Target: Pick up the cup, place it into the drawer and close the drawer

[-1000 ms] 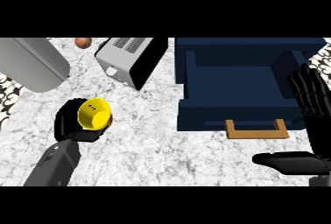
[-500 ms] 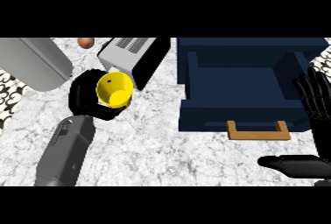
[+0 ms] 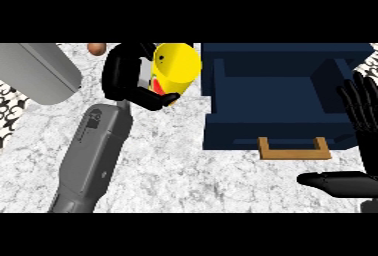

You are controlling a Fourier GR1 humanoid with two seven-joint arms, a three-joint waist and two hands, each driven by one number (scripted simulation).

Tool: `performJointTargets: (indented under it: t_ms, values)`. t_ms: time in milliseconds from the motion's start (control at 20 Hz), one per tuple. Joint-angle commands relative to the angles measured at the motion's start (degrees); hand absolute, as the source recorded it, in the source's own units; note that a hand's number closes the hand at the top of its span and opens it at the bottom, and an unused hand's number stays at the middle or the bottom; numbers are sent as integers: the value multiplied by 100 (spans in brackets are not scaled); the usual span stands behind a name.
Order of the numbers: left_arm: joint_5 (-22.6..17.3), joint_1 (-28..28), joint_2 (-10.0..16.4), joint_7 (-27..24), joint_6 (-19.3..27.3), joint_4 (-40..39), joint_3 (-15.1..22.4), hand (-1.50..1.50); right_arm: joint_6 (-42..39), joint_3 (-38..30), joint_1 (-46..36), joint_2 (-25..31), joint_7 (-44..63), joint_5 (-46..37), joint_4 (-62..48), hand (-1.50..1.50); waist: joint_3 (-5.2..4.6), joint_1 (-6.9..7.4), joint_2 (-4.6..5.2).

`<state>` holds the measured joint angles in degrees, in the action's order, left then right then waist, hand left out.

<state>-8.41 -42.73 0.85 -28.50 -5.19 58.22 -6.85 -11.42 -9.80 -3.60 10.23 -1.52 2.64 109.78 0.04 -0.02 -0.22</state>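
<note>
The drawer (image 3: 280, 95) is standing open on the table (image 3: 184, 170) at upper right, ready to receive. The left hand (image 3: 122, 70) is curling round the tilted cup (image 3: 176, 65) at top centre, just left of the drawer. The right hand (image 3: 362, 110) is resting open at the right edge.

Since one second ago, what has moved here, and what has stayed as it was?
The left hand, curled round the yellow cup, has carried it farther from the robot and rightward, up beside the left wall of the open drawer. The right hand stays open at the view's right edge; the drawer has not moved.
</note>
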Motion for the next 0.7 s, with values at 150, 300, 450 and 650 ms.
performJointTargets:
  t_ms: [150,300,450,650]
  values:
    - [42,-1229,-83,918,1034,-235,602,150,-114,-209,-31,107,-219,100,-257,-150,-1,-103,32]
    - [-160,-1659,-84,922,1660,-601,971,150,-4,-102,-161,50,62,40,-84,-150,-2,-139,36]
    - [-309,-2247,-85,810,1586,-1492,621,150,-189,-149,52,53,-83,229,-46,-150,-2,-183,56]
    - [-960,-2430,-85,1100,2129,-1651,1494,150,-293,-200,64,49,-600,154,-509,-150,2,-216,54]
